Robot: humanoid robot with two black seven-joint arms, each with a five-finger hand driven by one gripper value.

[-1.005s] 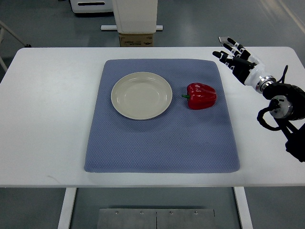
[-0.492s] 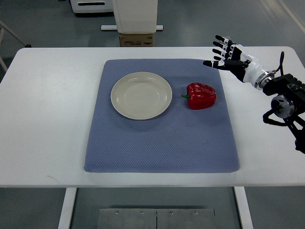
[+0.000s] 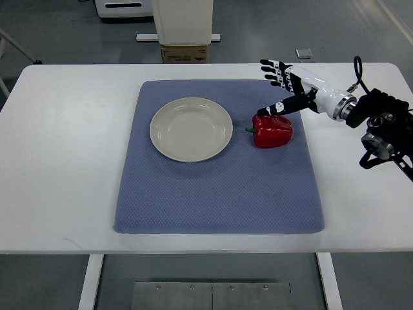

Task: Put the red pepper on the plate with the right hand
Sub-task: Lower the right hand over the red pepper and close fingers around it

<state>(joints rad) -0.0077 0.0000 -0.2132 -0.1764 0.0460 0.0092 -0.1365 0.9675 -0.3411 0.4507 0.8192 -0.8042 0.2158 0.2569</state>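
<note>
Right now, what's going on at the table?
The right robot hand is reaching in from the right with its fingers spread, hovering just over the back edge of the red pepper without gripping it. The pepper lies on the blue mat, stem pointing toward the plate, which sits bare to its left. The pepper is not yet lifted. The left arm is out of view.
</note>
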